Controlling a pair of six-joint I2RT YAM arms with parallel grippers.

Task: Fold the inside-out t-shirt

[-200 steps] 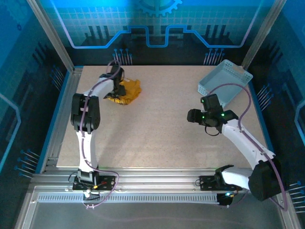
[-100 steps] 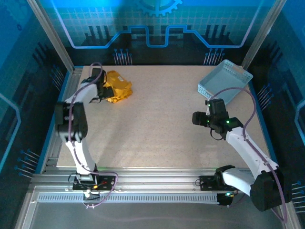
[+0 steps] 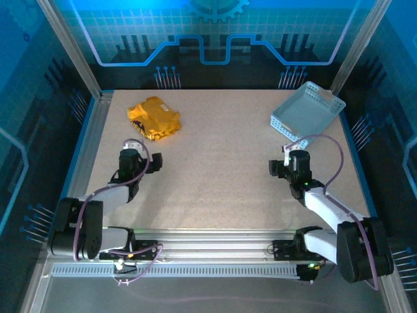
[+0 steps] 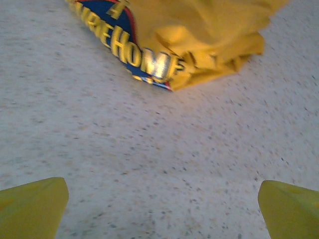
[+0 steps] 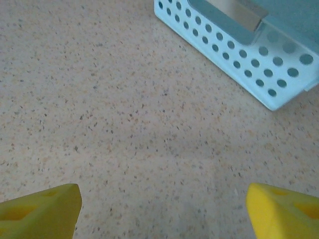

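Now the left fingers (image 4: 32,206) and right fingers (image 5: 40,209) hang wide and empty, withdrawn from the t-shirt (image 3: 154,119), which lies released and bundled on the bench (image 3: 215,176), so the fold is not done yet.

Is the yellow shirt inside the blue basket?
No, the t-shirt lies bunched on the table at the far left, well apart from the basket at the far right.

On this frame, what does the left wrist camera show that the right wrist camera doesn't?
Left wrist: the bunched yellow t-shirt, its navy print with lettering visible, lying ahead of the left fingers and apart from them. Right wrist: a corner of the perforated pale blue basket ahead of the right fingers. Shared: the speckled table, and yellow fingers spread wide with nothing between them.
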